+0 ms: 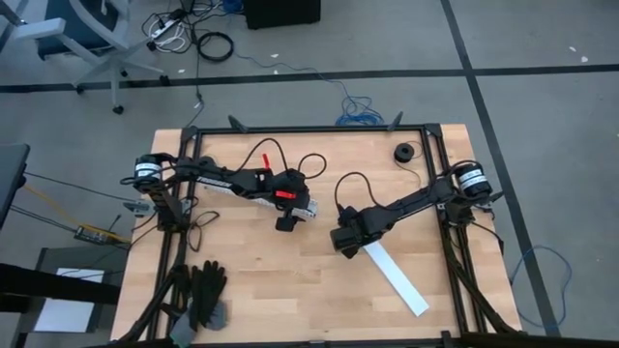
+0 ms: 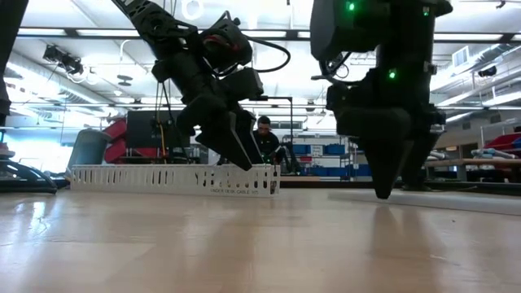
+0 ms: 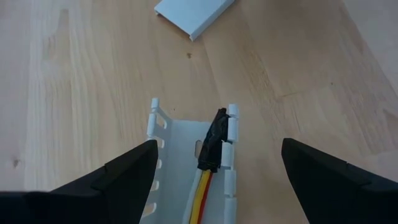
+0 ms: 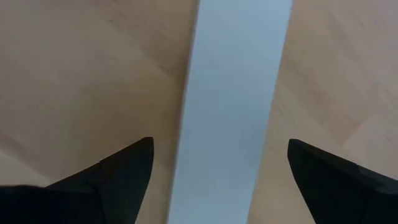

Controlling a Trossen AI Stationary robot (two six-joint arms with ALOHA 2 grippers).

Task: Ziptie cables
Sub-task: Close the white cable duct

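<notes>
I work on a table [image 1: 290, 280] of pale wood boards with a dark metal frame around its edge. It stands on a grey floor with dark lines, where loose cords and an office chair [image 1: 92, 39] are visible. In the low view, the room behind is a bright workshop with ceiling lights, shelves and a person [image 2: 264, 140] sitting far behind. A pair of black gloves [image 1: 203, 295] lies near the front left corner of the table, and a small black roll [image 1: 403, 153] sits near the back right.

The cables [image 3: 202, 193] lie inside a white slotted channel [image 3: 163, 134], which rests on the table under my left arm. I can see a white, a yellow and a red wire running together along the channel, and they end in a dark plug [image 3: 214, 140] that leans against one slotted wall near the channel's open end.

My left end effector [image 3: 214, 171] hangs just above this end of the channel, tilted down, with the fingers spread wide on both sides of it, holding nothing. My right end effector [image 4: 217, 168] points straight down over a flat white cover strip [image 4: 233, 93] lying well apart from the channel toward the front right. Its fingers are also spread wide, one on each side of the strip, not closed on it.
</notes>
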